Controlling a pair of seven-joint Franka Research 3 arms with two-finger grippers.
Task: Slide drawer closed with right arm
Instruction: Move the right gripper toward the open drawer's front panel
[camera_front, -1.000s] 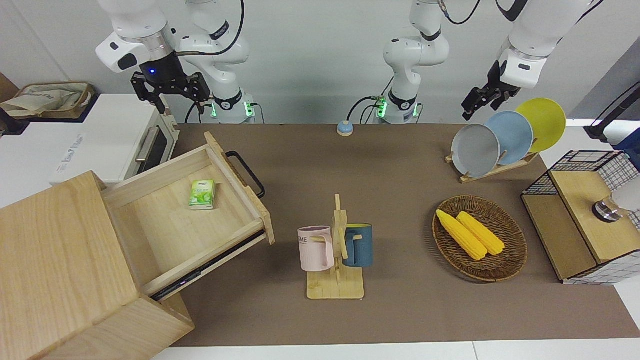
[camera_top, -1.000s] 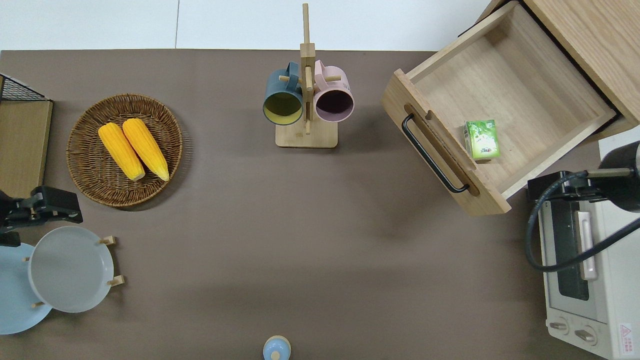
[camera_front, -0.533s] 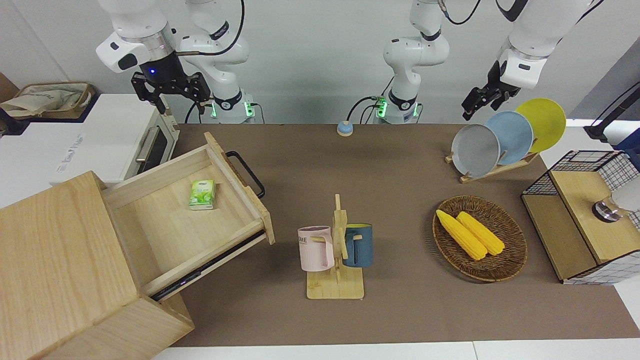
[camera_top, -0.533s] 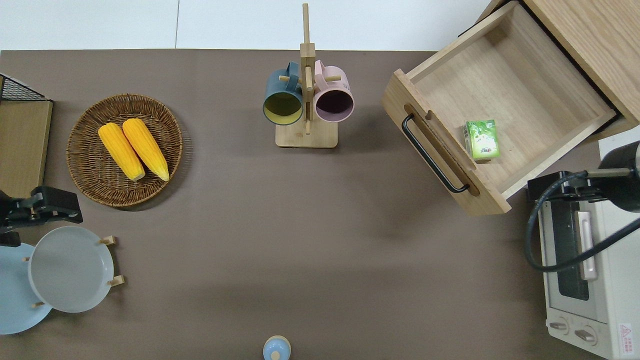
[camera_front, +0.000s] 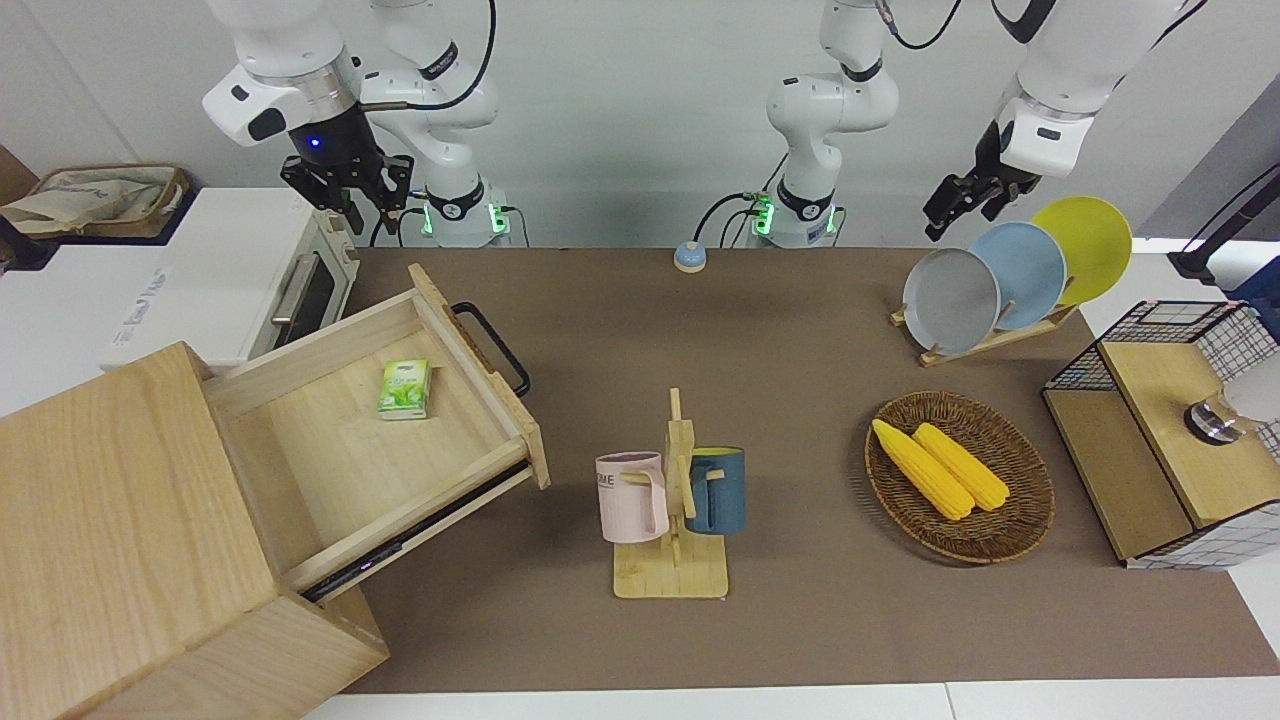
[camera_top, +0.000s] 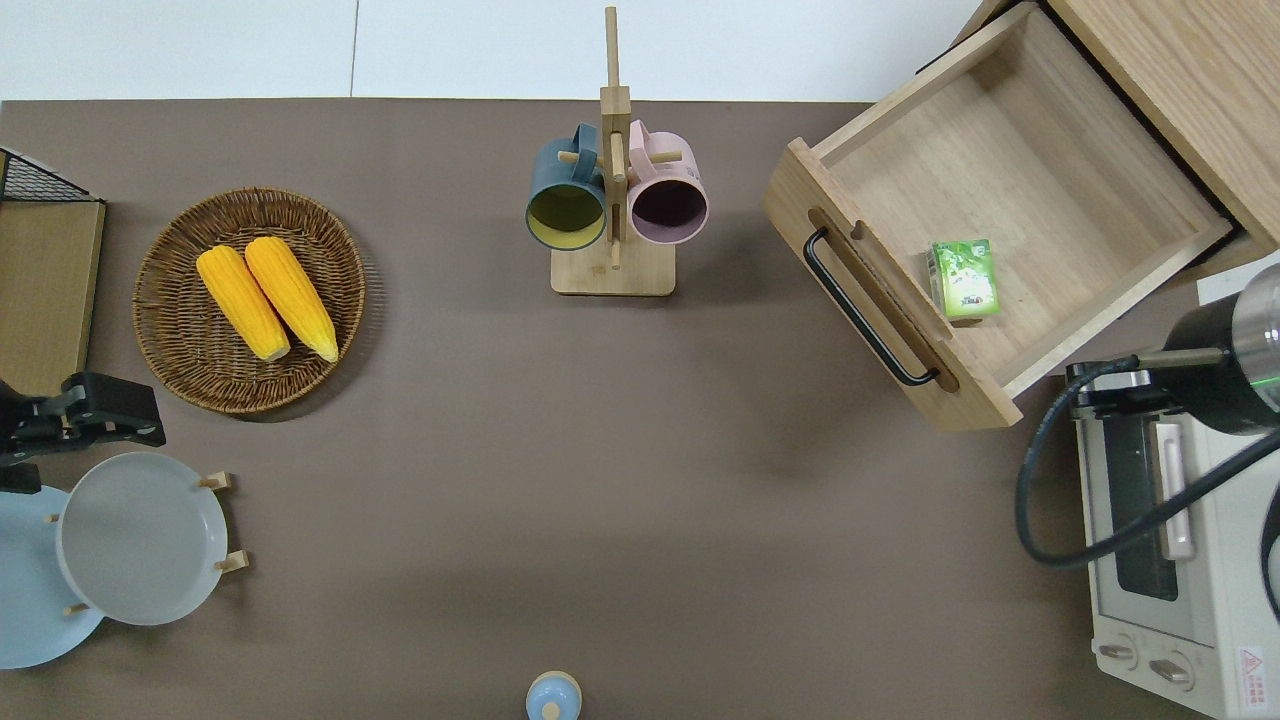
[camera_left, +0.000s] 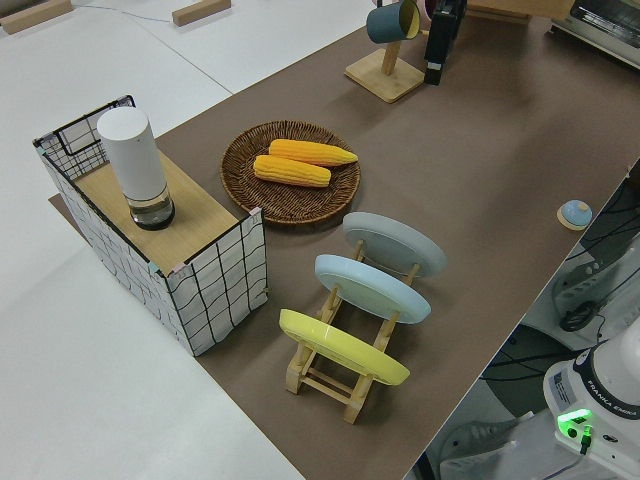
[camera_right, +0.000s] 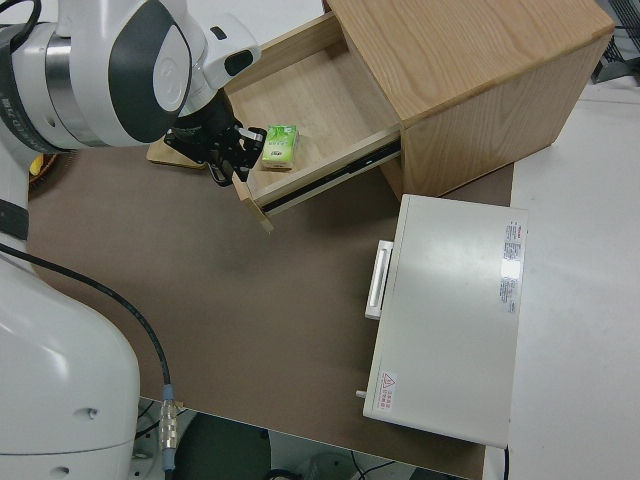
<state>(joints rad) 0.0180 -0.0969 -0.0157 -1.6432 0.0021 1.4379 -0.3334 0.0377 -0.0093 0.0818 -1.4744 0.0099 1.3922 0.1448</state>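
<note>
The drawer (camera_front: 340, 460) stands pulled far out of the pale wood cabinet (camera_front: 110, 520) at the right arm's end of the table. Its black bar handle (camera_front: 492, 348) faces the middle of the table, also seen from overhead (camera_top: 865, 310). A small green packet (camera_front: 405, 388) lies inside. My right gripper (camera_front: 352, 200), showing a blue light, hangs open and empty over the corner of the white toaster oven (camera_top: 1150, 520) beside the drawer's front corner; it also shows in the overhead view (camera_top: 1100, 388) and the right side view (camera_right: 228, 158). It touches nothing. The left arm (camera_front: 960, 200) is parked.
A mug rack (camera_front: 672, 500) with a pink and a blue mug stands mid-table. A wicker basket (camera_front: 1020, 520) holds two corn cobs. A plate rack (camera_front: 1000, 275), a wire-mesh wooden box (camera_front: 1170, 440) and a small blue knob (camera_front: 689, 257) are also there.
My right gripper has turned about its wrist and shifted a little toward the robots over the toaster oven. The drawer and the left arm have not moved.
</note>
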